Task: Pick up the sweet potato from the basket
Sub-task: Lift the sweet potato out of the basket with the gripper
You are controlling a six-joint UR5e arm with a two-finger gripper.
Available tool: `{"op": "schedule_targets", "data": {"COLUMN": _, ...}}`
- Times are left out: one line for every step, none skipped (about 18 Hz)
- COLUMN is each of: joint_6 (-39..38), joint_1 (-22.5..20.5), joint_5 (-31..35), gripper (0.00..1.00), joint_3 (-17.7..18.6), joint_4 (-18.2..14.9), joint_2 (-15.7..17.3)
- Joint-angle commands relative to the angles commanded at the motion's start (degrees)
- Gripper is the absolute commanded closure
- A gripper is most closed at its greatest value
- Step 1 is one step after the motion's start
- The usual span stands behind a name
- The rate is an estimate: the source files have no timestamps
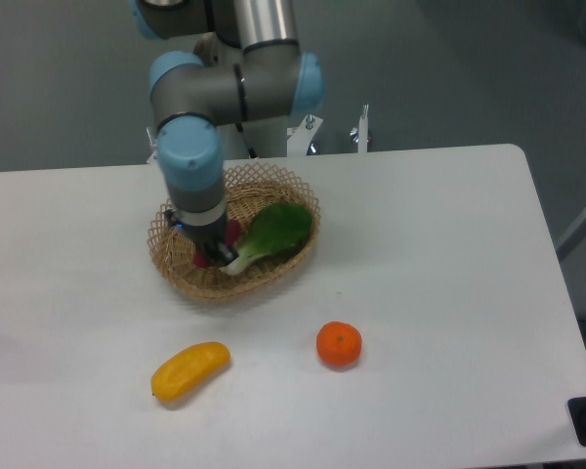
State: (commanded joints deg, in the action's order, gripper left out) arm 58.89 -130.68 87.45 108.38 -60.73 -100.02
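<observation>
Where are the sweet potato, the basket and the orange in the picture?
sweet potato (233,232): fixed camera, reddish bit showing beside the arm.
basket (283,181): fixed camera, far lattice rim.
orange (339,344): fixed camera, middle of the fruit.

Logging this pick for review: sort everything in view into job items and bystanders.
Job items: sweet potato, mostly hidden; basket; gripper.
Bystanders: green leafy vegetable in the basket; yellow-orange fruit and orange on the table.
</observation>
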Motion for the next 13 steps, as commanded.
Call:
{"op": "schedule_targets", "data": {"joint_6": 0.00, "joint_1": -1.50, "joint_5": 0.00, "gripper": 0.94, "joint_3": -0.44, "joint_4": 0.00, "joint_2": 0.00}}
{"op": "schedule_targets", "data": {"joint_6": 0.09, "joint_1": -2.90, "joint_5": 0.09, "gripper": 0.94, "joint_3": -1.14, "joint_4": 0.09, "joint_2": 0.00}}
{"op": "schedule_targets", "data": {"joint_6": 0.35, "joint_1": -4.48, "joint_5": 0.18, "gripper": 0.94, "joint_3": -1.84, "joint_4": 0.09, "joint_2": 0.00}}
{"op": "schedule_targets", "data": {"joint_6": 0.44, "joint_1": -6.06, "joint_5": 0.18, "gripper": 0.93, "joint_3": -2.55, "joint_4": 0.00, "joint_2": 0.00}}
{"op": "schedule_targets", "data": {"joint_6": 0.70, "joint_1": -7.47, "joint_5": 0.09, "gripper": 0.93, "joint_3": -3.08, "joint_4": 0.09, "joint_2": -0.09}}
{"op": "schedule_targets", "data": {"joint_6": 0.88, "joint_1": -8.97, "joint_5": 0.26, "gripper": 0.93, "joint_3": -3.69, "joint_4": 0.17, "joint_2": -0.17}}
{"op": "schedule_targets", "data": {"joint_6": 0.97, "joint_1": -9.94, "joint_5": 0.35, "gripper": 0.93, "joint_3": -4.31, "joint_4": 0.44, "joint_2": -0.61}}
{"op": "schedule_targets", "data": {"joint_6": 1.40, "joint_1": -11.08, "joint_5": 0.44, "gripper": 0.93, "joint_3": -5.18, "joint_4": 0.61, "joint_2": -1.05}}
{"op": "schedule_targets", "data": {"joint_6": 2.19, "joint_1": -12.40, "joint_5": 0.44, "gripper": 0.93, "joint_3": -6.06, "joint_4": 0.70, "joint_2": -1.75}}
{"op": "schedule_targets", "data": {"joint_6": 3.33, "joint_1": -13.63, "joint_5": 0.44, "gripper": 0.93, "joint_3": -7.03, "joint_4": 0.70, "joint_2": -2.63}}
{"op": "schedule_targets", "data": {"joint_6": 4.56, "joint_1": -14.77, "joint_5": 0.44, "gripper": 0.93, "joint_3": -7.91, "joint_4": 0.70, "joint_2": -3.59}}
{"op": "schedule_targets", "data": {"joint_6": 5.18, "joint_1": -15.83, "joint_5": 0.35, "gripper": 0.93, "joint_3": -8.79, "joint_4": 0.70, "joint_2": -4.56}}
{"op": "schedule_targets", "data": {"joint_6": 5.45, "joint_1": -17.05, "joint_5": 0.35, "gripper": 0.94, "joint_3": -9.84, "joint_4": 0.79, "joint_2": -5.53}}
